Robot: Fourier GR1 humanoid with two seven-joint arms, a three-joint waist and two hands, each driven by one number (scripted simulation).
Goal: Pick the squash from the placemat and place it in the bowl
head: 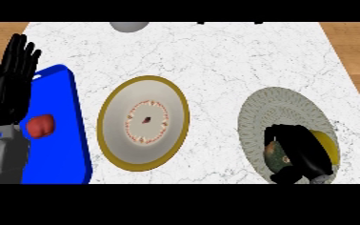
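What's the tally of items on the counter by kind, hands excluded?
Placemats: 1, the round grey placemat
Plates: 1, the gold-rimmed plate
Trays: 1, the blue tray
Bowls: 1, the grey bowl, cut off at the far edge
Produce: 2, the squash under the right hand, and a red item on the tray
Total: 6

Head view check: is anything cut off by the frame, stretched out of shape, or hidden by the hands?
Head view: the round gold-rimmed plate looks taller than wide; the grey rounded object is cut by the top edge; the blue tray runs off at the left, partly behind the open left hand; the right hand curls over the green-and-yellow squash, hiding most of it and part of the grey patterned bowl.
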